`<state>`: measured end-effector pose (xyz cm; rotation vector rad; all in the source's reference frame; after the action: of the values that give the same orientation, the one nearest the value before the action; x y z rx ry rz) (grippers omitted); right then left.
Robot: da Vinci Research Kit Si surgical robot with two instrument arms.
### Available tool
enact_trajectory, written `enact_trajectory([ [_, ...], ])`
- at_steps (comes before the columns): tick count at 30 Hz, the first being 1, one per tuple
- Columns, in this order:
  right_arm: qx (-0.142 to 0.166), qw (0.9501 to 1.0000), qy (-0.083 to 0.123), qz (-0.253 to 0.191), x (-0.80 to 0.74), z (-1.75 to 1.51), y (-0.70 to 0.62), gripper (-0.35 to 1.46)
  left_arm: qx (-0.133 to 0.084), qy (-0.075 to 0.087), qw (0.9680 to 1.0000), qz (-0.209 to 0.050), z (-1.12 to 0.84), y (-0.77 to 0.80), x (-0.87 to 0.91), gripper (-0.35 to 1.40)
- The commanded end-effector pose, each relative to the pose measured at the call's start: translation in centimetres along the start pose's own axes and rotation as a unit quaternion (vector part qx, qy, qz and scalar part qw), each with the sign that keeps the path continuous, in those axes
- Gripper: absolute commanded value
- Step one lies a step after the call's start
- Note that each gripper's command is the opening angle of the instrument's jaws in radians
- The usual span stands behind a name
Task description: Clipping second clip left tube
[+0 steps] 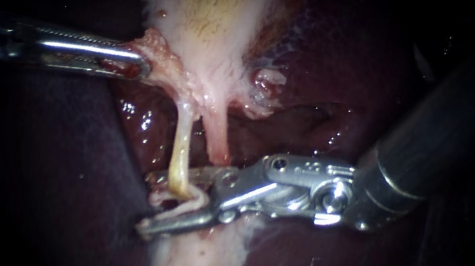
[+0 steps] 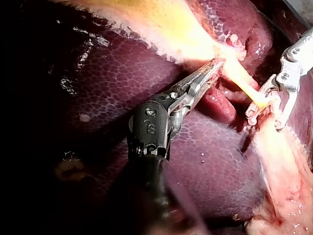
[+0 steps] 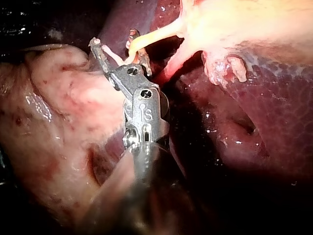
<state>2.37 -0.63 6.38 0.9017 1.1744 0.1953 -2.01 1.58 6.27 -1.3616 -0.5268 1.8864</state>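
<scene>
While the left instrument (image 1: pixel 136 63) has its jaws clamped on gallbladder (image 1: pixel 213 7) tissue at the upper end of the left tube (image 1: pixel 182 143), drawing that pale yellow tube taut, the right instrument (image 1: pixel 158 203) has its jaws spread apart astride the tube's lower end, one on each side, with a gap showing and no squeeze made. A whitish curved piece (image 1: pixel 192 201) lies between those jaws against the tube. It may be the clip, though that cannot be told for sure. Judged from this, the approach and placing are done, and the closing of the jaws and the withdrawal are left. No finished clip shows plainly elsewhere on the tube. The endoscope view sets the left tube beside the pinker right tube (image 1: pixel 221 137), over the dark liver (image 1: pixel 341 54), so it settles which tube is meant. The left wrist view adds the toothed jaws of the left instrument biting the tissue, and the far jaws seen side-on at the tube's end. The right wrist view looks along its own instrument and shows the tube running in between the forked jaws.
</scene>
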Motion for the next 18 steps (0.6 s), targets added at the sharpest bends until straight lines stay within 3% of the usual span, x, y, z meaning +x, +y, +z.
enact_trajectory([
  [1, 0.004, 1.0000, -0.002, -0.002, 0.00, 0.01, -0.01, 0.45, -0.001, 0.000, 1.0000, 0.000, 0.00, 0.00, 0.00, -0.35],
  [10, -0.001, 1.0000, 0.001, 0.003, 0.07, -0.06, -0.01, 0.30, -0.001, 0.000, 1.0000, 0.000, 0.00, 0.00, 0.00, -0.35],
  [18, -0.011, 0.9999, 0.002, 0.007, 0.13, -0.20, 0.03, -0.12, 0.000, 0.000, 1.0000, 0.000, 0.00, 0.00, 0.00, -0.35],
])
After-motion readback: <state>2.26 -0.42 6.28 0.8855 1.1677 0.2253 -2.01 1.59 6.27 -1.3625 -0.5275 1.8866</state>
